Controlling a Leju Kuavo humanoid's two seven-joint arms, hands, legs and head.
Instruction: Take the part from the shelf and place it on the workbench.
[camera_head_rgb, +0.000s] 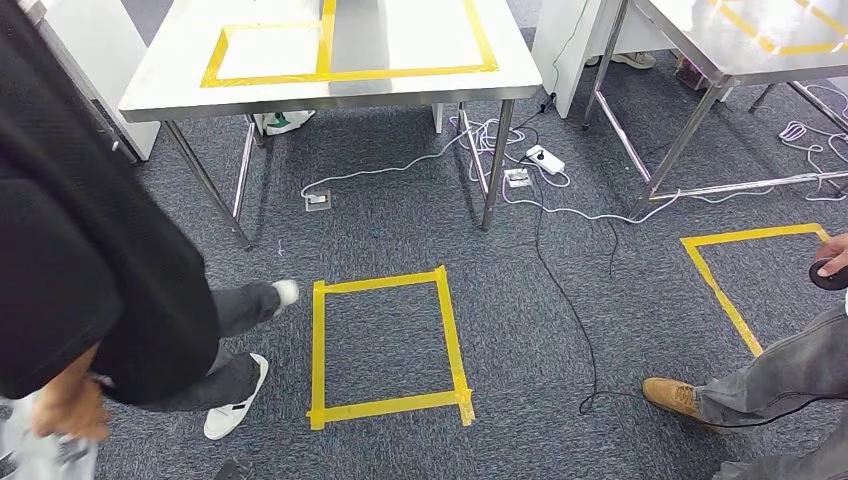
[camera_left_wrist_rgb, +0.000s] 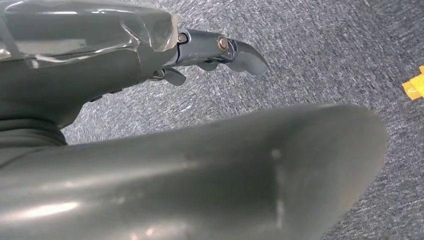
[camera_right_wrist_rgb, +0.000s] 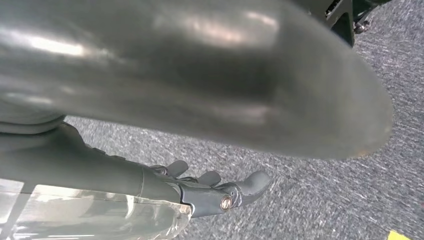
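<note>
1. The robot is facing a grey carpeted floor (camera_head_rgb: 560, 300) with a yellow tape rectangle (camera_head_rgb: 385, 345) marked out just ahead of a white-topped workbench (camera_head_rgb: 180, 80), which is carrying its own yellow tape outline.
2. The left hand (camera_left_wrist_rgb: 210, 55) is hanging over the carpet, fingers loosely extended and apart, holding nothing.
3. The right hand (camera_right_wrist_rgb: 215, 187) is hanging likewise, fingers slightly spread and gripping nothing.
4. The part and the shelf are lying outside these pictures, so I cannot tell where the part is sitting.
5. A person in black (camera_head_rgb: 90, 250) is stepping past on the left; another person's leg (camera_head_rgb: 770, 385) and hand are showing at the right, among trailing cables (camera_head_rgb: 560, 270).
6. Judging by the bare hands, the task is barely beginning: fetching, carrying and placing all seem to be waiting.
</note>
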